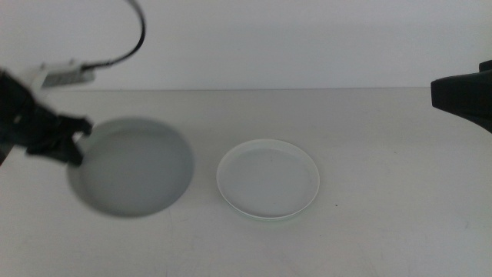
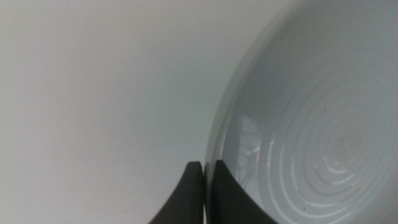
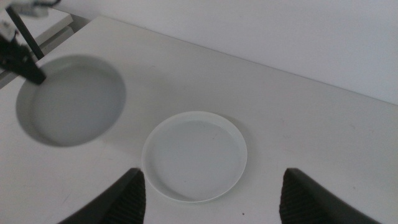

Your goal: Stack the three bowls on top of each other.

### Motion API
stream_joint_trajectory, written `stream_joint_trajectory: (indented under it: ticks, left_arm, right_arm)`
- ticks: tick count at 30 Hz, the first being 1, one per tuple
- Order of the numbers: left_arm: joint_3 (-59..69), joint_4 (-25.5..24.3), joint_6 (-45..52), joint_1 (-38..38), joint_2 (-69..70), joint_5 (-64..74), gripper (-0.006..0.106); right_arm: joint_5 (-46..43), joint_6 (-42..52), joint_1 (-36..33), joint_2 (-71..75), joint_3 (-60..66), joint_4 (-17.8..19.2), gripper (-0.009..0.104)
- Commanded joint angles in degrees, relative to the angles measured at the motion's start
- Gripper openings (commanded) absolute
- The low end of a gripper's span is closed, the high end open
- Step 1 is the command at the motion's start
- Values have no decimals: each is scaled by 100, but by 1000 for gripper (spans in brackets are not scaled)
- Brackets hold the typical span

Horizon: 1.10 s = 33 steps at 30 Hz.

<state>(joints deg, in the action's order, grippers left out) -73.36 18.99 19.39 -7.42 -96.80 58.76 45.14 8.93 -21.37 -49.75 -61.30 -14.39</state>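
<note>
The left gripper (image 1: 79,142) is clamped on the left rim of the light grey, shallow round bowl (image 1: 132,165); the left wrist view shows its two dark jaws pressed nearly together with that rim between them. This bowl is toward the left side of the white bench (image 1: 384,200); it is raised off the bench. A white, shallow round bowl (image 1: 268,178) with a low rim sits near the bench centre, just beside the grey one, not touching; a pale green edge shows beneath its near rim. The right gripper (image 3: 208,190) hangs well above the bench's right side, jaws spread wide, holding nothing.
</note>
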Motion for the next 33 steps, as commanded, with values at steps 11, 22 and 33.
stream_joint_trajectory:
  ticks: [11,22,33]
  left_arm:
    - [-2076,-4,-1582,1935,-827,132,0]
    - [-2930,62,-1692,2719,-2043,-133,0]
    - [-2938,-59,-1681,2754,-2236,-236,47]
  right_arm:
    - [-412,83,3,41,-131,-24,55]
    - [-412,83,3,41,-131,-24,55]
    - [-418,83,3,41,-131,-25,55]
